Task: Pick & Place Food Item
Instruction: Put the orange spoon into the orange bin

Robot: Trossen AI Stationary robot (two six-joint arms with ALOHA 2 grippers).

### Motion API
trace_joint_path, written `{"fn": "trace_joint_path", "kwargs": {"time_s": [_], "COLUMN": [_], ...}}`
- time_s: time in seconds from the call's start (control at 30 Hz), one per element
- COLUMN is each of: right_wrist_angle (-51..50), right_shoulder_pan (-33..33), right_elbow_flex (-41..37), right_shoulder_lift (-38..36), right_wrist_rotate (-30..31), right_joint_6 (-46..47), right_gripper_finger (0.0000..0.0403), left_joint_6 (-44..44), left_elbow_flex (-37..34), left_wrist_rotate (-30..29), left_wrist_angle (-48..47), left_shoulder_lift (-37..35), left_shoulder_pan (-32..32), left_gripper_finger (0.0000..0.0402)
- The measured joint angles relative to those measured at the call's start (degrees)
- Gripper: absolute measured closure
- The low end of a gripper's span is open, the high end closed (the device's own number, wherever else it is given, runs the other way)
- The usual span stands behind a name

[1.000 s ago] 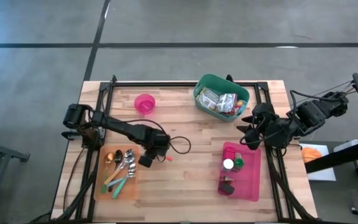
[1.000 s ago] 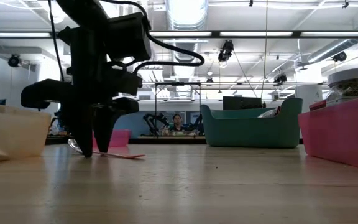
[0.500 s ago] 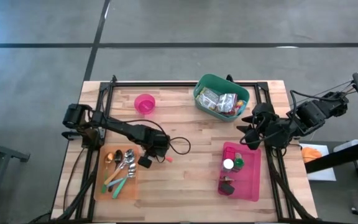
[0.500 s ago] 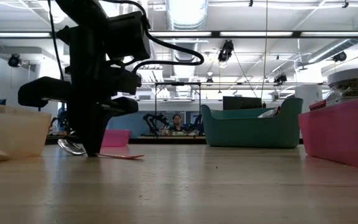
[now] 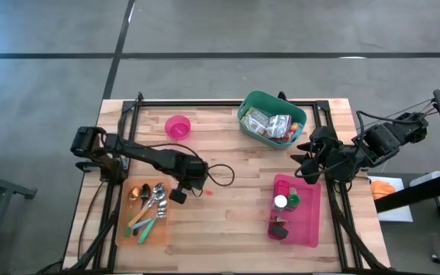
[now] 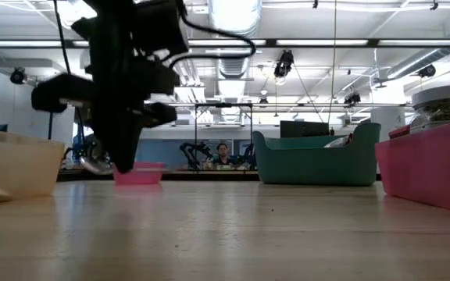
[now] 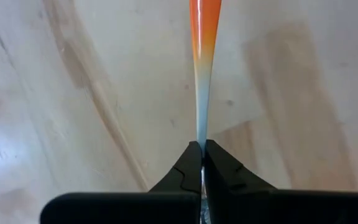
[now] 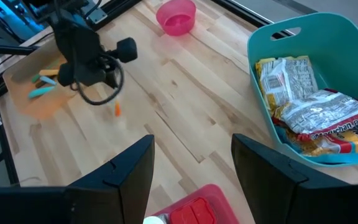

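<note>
1. The left gripper is closed fully on a thin utensil. In the left wrist view the two fingertips are pressed together with only the pale shaft pinched between them.
2. The utensil is gripped partway along its length. Its orange handle end projects forward of the jaws, and a rounded metal end appears behind them in the low view. A pinch across so flat a shaft is probably meant to keep it from twisting.
3. In the low view the closed jaws and the utensil are held clear of the table; nothing beneath them is touched.
4. An orange tray holding other spoons lies just beside these jaws, on the side away from the handle tip. It is judged to be where the utensil belongs.
5. The right gripper is held partly open, with a clear gap between its fingers and nothing gripped or touched.
6. Food packets, the task's own things, lie inside the teal basket, near the right jaws and ahead of them to one side. No packet is held by either gripper.
7. A pink bin stands near the right jaws on the other side and may serve as the place for a packet.
</note>
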Motion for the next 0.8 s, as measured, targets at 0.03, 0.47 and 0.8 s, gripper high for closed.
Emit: {"fn": "trace_joint_path", "kwargs": {"time_s": [0.03, 0.47, 0.8], "right_wrist_angle": [-0.02, 0.04, 1.53], "right_shoulder_pan": [0.00, 0.01, 0.02], "right_elbow_flex": [0.00, 0.00, 0.00], "right_shoulder_lift": [0.00, 0.00, 0.02], "right_wrist_rotate": [0.00, -0.02, -0.02], "right_joint_6": [0.00, 0.00, 0.59], "right_gripper_finger": [0.0193, 0.0193, 0.0193], "left_joint_6": [0.45, 14.51, 27.78], "left_elbow_flex": [0.79, 15.20, 16.74], "left_wrist_rotate": [0.27, 2.48, 3.59], "left_wrist_angle": [-1.19, -24.37, -30.00], "left_shoulder_lift": [-0.29, -4.23, -9.74], "left_shoulder_pan": [-0.05, -0.77, -4.83], "left_gripper_finger": [0.0401, 0.0401, 0.0401]}}
